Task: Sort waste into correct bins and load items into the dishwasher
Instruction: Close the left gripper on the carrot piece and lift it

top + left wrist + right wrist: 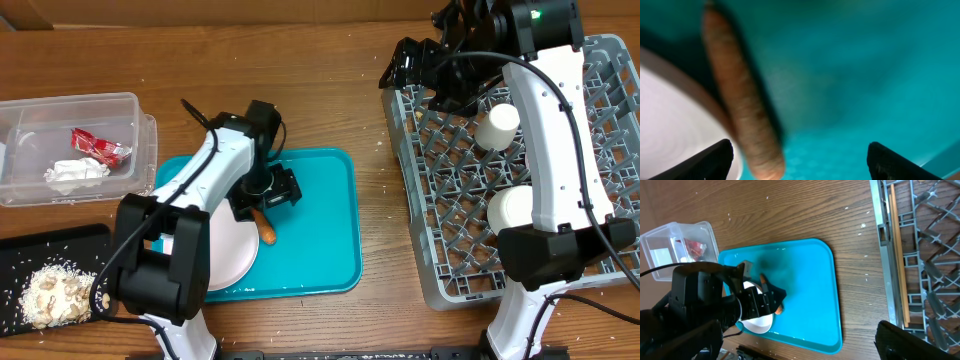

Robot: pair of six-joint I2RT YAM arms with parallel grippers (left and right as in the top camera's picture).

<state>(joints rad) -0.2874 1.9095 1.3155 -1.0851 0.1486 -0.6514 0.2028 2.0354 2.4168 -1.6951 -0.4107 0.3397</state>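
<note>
Wood table point(330, 110). Clear tub point(125, 105) far left: red wrapper point(100, 147), napkin point(76, 173). Black tray point(40, 250) below: rice scraps point(55, 295). Teal tray point(320, 230) centre: plate point(230, 258), carrot point(266, 232) at plate edge. My left gripper point(264, 208) over carrot, fingers spread, gripping nothing. Grey rack point(600, 60) right: cup point(497, 127), chopsticks point(897, 255). My right gripper point(405, 68) above its corner, spread wide, empty.

Room beside carrot point(740, 115): plate point(670, 130) blocks one side, bare teal tray point(865, 75) opposite.

The wooden table point(340, 100) bears a teal tray point(320, 230) (taken as reference), with a clear tub point(70, 98) to its upper left, a black tray point(40, 255) to its lower left and a grey dish rack point(450, 200) to its right.
</note>
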